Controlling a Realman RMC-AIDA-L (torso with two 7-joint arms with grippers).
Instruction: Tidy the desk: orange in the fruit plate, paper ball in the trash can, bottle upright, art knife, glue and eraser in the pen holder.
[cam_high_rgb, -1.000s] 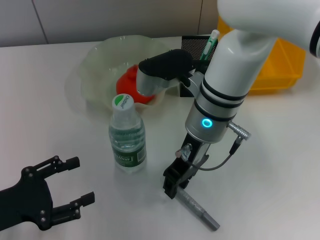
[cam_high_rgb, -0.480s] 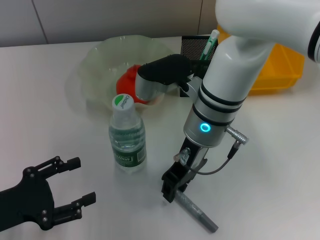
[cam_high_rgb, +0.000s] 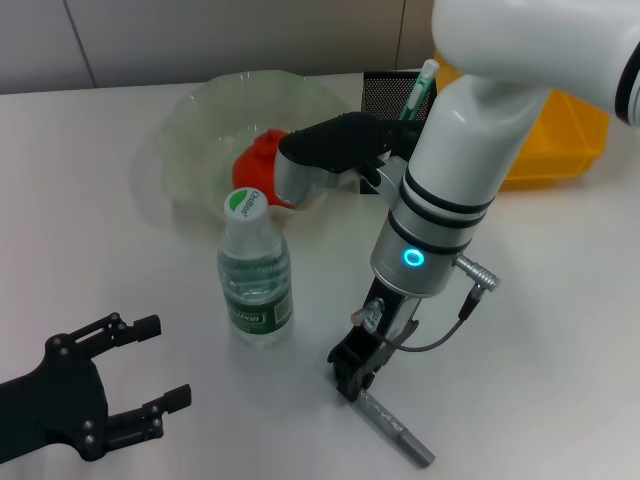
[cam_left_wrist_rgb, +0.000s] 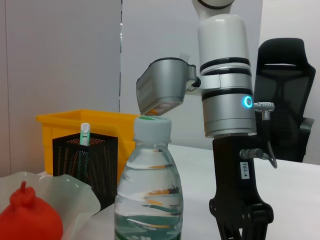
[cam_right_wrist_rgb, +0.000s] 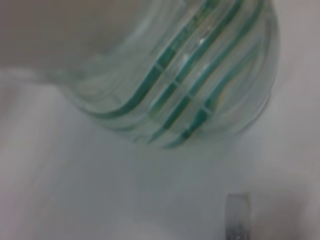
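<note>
The grey art knife (cam_high_rgb: 397, 432) lies on the table in front of me, and my right gripper (cam_high_rgb: 354, 376) stands upright on its far end. The knife's tip (cam_right_wrist_rgb: 238, 216) shows below the bottle in the right wrist view. The bottle (cam_high_rgb: 255, 275) stands upright just left of that gripper. The orange (cam_high_rgb: 258, 158) sits in the fruit plate (cam_high_rgb: 200, 115). My left gripper (cam_high_rgb: 165, 360) rests open at the front left, holding nothing. The pen holder (cam_high_rgb: 385, 95) holds a green-and-white stick (cam_high_rgb: 420, 88). Paper ball, glue and eraser are out of view.
The yellow trash can (cam_high_rgb: 565, 140) stands at the back right, behind the right arm. The right forearm reaches over the plate's edge and the pen holder. Bare white table lies between the two grippers and to the right of the knife.
My right gripper has shifted slightly to the right over the knife's far end, and the wrist has turned a little. The left gripper and the bottle have not moved.
</note>
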